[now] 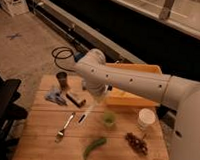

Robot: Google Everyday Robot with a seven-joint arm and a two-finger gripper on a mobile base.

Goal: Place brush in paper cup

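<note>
Gripper (96, 96) is over table centre; I cannot tell if it is closed. Brush (87, 113) slants at its 7 o'clock. Paper cup (146, 118) stands well apart at 3 o'clock. Risk: the long brush clips the green cup (109, 118) between, or tips the paper cup.

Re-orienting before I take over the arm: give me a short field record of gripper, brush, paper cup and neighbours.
gripper: over the wooden table's middle, at the brush's upper end
brush: slanted, dark tip toward the near edge, not in the cup
paper cup: upright, right of the brush, apart from it
fork: lying left of the brush
nearby: small green cup, green pepper, grapes
</note>
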